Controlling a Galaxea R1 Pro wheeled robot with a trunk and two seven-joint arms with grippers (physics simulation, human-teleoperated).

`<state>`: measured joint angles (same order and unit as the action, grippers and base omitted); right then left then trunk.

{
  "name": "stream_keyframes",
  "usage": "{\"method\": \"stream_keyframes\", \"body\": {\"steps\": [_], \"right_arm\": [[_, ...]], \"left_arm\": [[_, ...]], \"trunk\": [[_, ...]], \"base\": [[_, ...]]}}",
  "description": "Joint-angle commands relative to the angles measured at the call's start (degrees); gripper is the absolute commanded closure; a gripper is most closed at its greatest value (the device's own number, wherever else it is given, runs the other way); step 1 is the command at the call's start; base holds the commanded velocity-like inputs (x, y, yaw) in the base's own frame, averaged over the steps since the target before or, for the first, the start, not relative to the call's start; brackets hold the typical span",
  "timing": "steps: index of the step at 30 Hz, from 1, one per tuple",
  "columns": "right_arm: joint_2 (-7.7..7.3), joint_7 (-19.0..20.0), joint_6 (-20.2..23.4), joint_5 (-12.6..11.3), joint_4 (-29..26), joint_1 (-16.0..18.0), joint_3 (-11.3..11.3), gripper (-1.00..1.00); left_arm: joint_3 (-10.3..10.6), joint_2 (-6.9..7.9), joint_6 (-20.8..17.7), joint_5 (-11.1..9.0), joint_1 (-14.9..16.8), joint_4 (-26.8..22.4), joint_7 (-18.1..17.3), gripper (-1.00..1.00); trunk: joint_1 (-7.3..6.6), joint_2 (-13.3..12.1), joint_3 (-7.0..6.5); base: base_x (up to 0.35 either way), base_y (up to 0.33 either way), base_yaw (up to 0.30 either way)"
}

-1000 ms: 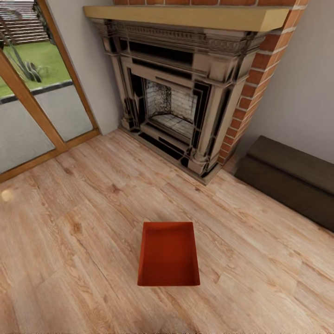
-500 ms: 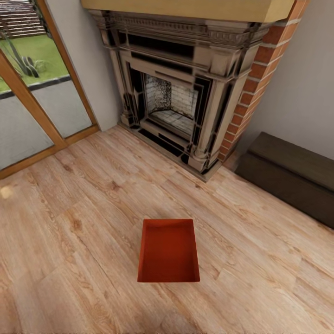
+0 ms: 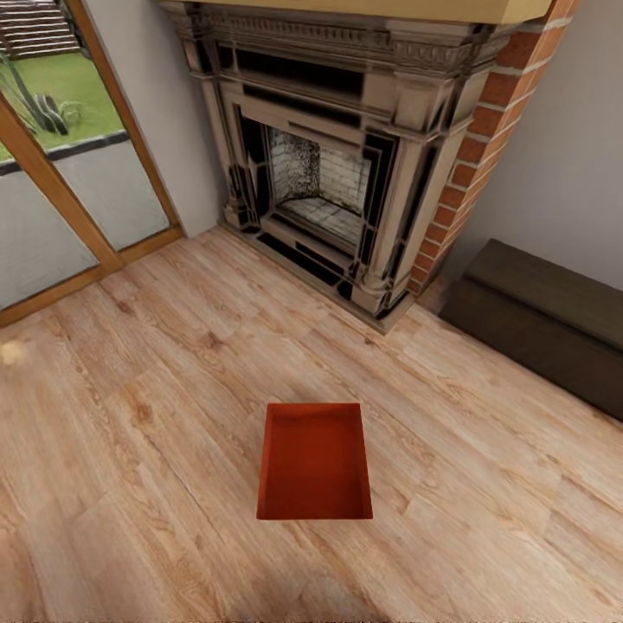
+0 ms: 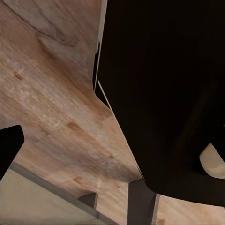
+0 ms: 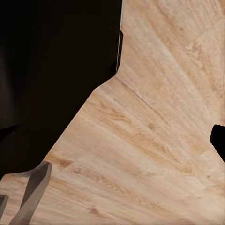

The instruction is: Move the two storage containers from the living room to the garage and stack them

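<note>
A single orange-red storage container (image 3: 315, 463) is seen from the head camera, set flat on the light wood-plank floor (image 3: 156, 415) of the living room. Its open top faces up, its inside is bare, and it lies in the lower middle of the view, well apart from everything else. A second container cannot be made out in any view.

Beyond the container, a fireplace (image 3: 333, 164) is set at an angle across the corner. It is framed by a grey-beige carved surround, a pale wooden mantel along its top edge, and a column of red brick (image 3: 472, 160) on its right side. To the right of the brick, a long low dark cabinet (image 3: 541, 324) is placed against a plain grey wall. To the left, a glass door in a wooden frame (image 3: 61, 199) is seen, with grass and paving visible through it.

In the left wrist view, wood planks (image 4: 51, 117) are shown beside a large black shape, part of the robot's own body; a dark tip is seen at one edge, but it cannot be told whether the left gripper's jaws are apart or closed. In the right wrist view, pale planks (image 5: 154, 136) are seen next to another black mass, and a small dark tip at the edge; the right jaws' state cannot be told either. Nothing is seen held by either gripper.
</note>
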<state>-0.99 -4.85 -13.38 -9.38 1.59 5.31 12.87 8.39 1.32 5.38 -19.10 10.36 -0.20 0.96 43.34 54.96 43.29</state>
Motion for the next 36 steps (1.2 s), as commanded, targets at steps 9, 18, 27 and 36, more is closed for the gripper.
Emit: {"method": "stream_keyframes", "body": {"steps": [9,18,27,36], "right_arm": [[0.08,-0.6,-0.4,-0.8,0.2,0.1,0.5,-1.0],[0.1,-0.6,-0.4,-0.7,0.2,0.1,0.5,-1.0],[0.05,-1.2,4.5,-1.0,-2.5,0.0,0.0,-1.0],[-2.51,-9.4,11.4,-1.7,-8.9,9.0,-2.2,-1.0]], "left_arm": [[0.4,0.0,0.2,-0.4,0.0,0.0,0.1,-1.0],[0.4,0.0,0.2,-0.4,0.0,0.0,0.1,-1.0],[0.6,1.23,-0.5,-0.3,0.1,-1.9,0.2,-1.0],[0.5,8.96,-13.0,-8.0,1.1,-11.1,1.0,-1.0]], "trunk": [[0.0,0.0,0.59],[0.0,0.0,0.61],[0.0,0.0,0.61],[0.0,0.0,0.61]], "base": [[0.0,0.0,0.0],[0.0,0.0,0.0],[0.0,0.0,0.0],[0.0,0.0,0.0]]}}
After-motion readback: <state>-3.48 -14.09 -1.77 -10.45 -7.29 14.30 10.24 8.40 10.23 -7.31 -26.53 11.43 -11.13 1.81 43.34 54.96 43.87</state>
